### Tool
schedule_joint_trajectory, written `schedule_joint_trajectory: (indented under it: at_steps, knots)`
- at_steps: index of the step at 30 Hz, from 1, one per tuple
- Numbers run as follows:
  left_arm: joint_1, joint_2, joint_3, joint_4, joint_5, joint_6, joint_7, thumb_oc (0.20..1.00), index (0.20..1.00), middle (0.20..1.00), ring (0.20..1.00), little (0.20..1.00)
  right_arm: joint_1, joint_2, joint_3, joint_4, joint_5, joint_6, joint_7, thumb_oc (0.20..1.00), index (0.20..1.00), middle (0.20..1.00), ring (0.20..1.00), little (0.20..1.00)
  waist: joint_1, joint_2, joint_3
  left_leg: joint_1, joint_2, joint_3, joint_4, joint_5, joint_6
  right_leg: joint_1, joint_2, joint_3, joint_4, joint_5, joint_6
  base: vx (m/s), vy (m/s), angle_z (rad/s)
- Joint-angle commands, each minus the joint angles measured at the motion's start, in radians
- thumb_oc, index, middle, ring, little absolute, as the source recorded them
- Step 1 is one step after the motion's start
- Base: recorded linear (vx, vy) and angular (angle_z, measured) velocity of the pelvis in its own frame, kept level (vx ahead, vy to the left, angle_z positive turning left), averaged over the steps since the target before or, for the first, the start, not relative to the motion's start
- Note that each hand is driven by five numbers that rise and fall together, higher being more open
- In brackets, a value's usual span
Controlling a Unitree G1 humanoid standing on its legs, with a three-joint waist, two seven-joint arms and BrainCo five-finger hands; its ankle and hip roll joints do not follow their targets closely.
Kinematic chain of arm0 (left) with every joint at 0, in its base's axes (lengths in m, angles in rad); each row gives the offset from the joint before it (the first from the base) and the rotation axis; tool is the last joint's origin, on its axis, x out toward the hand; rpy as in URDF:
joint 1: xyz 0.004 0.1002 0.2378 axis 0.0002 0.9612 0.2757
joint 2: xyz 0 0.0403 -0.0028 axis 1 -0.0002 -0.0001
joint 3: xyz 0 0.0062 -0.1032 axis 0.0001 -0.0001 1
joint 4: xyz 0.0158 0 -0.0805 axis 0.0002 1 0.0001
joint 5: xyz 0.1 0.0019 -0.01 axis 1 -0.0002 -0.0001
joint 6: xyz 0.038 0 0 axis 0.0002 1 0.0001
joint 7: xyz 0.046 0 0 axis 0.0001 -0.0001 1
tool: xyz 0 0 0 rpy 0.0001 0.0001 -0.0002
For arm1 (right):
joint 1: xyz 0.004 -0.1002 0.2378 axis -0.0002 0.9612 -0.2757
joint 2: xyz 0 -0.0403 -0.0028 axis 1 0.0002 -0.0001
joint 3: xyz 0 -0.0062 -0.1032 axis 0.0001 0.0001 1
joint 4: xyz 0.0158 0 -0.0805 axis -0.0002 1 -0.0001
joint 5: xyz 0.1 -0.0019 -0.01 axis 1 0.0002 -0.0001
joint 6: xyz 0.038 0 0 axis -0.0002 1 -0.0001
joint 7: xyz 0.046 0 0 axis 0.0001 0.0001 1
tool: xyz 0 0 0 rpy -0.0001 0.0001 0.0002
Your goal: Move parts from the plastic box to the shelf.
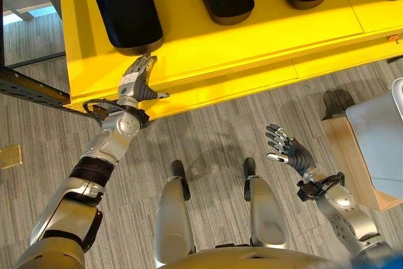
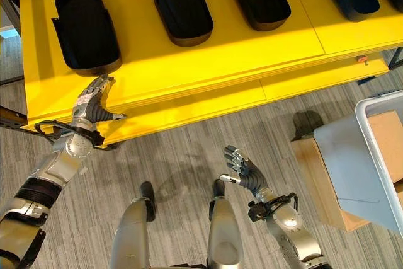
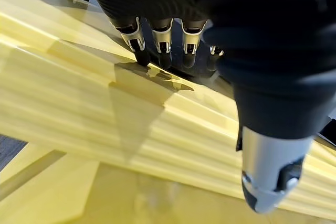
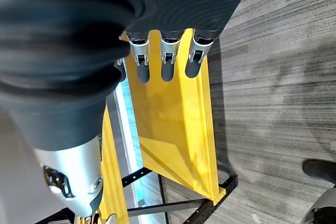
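Both eye views look steeply down from the head, sharing the yellow shelf [image 2: 189,61]; wrist cameras sit close behind each hand.

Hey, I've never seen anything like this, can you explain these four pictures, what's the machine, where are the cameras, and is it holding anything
This is a humanoid robot with two silver-grey arms ending in fingered hands. The two wide pictures come from a stereo camera on its head, looking down. The two close-ups come from cameras on its wrists, looking along each hand.

In front of it is a yellow shelf carrying a row of black moulded parts. Its left hand reaches to the shelf's front edge with straight fingers, just below the leftmost black part; the left wrist view shows the fingertips at that part's edge, though I cannot tell if they touch it. Its right hand hangs open over the carpet, holding nothing. On the robot's right, a grey plastic box rests on a cardboard carton.
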State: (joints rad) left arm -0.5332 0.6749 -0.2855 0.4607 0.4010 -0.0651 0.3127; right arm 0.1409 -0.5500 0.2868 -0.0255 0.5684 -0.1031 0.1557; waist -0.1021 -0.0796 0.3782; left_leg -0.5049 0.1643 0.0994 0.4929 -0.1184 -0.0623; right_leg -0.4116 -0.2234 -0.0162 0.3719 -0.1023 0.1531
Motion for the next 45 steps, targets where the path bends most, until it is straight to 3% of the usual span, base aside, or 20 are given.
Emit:
schedule_joint_trajectory:
  at_steps: [1,21,45]
  knots:
    - [-0.04,0.013,-0.003,0.101,-0.052,0.013,0.025,1.0,1.0,1.0,1.0,1.0,0.061,-0.046,-0.027,-0.101,0.034,-0.032,0.017,1.0,1.0,1.0,1.0,1.0,-0.004,-0.005,-0.054,-0.026,0.041,-0.055,0.019,0.014,-0.031,0.023,-0.029,0.008,0.013,0.014,0.02,0.0,0.0,0.0]
    - [-0.171,0.052,-0.049,0.279,-0.113,0.03,0.024,1.0,1.0,1.0,1.0,1.0,0.087,-0.064,-0.027,-0.102,0.045,-0.031,0.036,1.0,1.0,1.0,1.0,1.0,-0.015,-0.013,-0.056,-0.046,0.047,-0.056,0.036,0.012,-0.033,-0.003,-0.028,0.014,0.029,0.015,0.024,0.0,0.001,0.0]
    - [-0.258,0.099,-0.079,0.323,-0.131,0.022,0.028,1.0,1.0,1.0,1.0,1.0,0.113,-0.075,-0.031,-0.103,0.064,-0.029,0.056,1.0,1.0,1.0,1.0,1.0,-0.024,-0.015,-0.07,-0.046,0.049,-0.05,0.031,0.018,-0.039,-0.01,-0.027,0.016,0.033,0.02,0.027,0.0,0.0,0.0]
